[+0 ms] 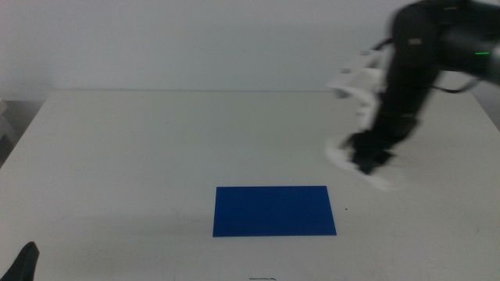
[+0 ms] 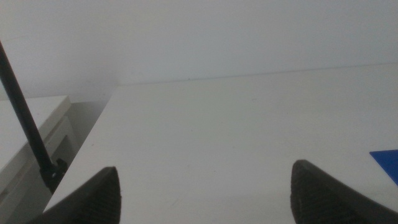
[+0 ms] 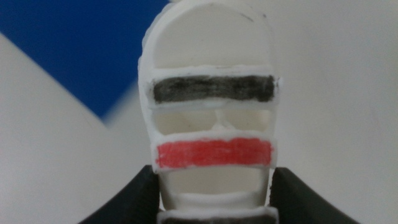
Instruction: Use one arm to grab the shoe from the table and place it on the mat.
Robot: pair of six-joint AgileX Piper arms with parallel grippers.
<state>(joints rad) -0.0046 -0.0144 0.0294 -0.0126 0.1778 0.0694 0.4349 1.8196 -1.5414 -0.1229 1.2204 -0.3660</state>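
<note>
The small white chunky shoe (image 3: 211,118), with dark and red straps, sits clamped between the right tool (image 3: 211,199) jaws, seemingly raised; the flat dark-blue rectangular mat (image 1: 274,211) lies near, beyond its toe.

No text, label, brand, number or sign can be read in any of the views — not on the shoe (image 3: 211,118), not on the mat (image 1: 274,211), not on the desk (image 1: 156,156). The straps of the shoe carry only plain colour — dark and red.
</note>
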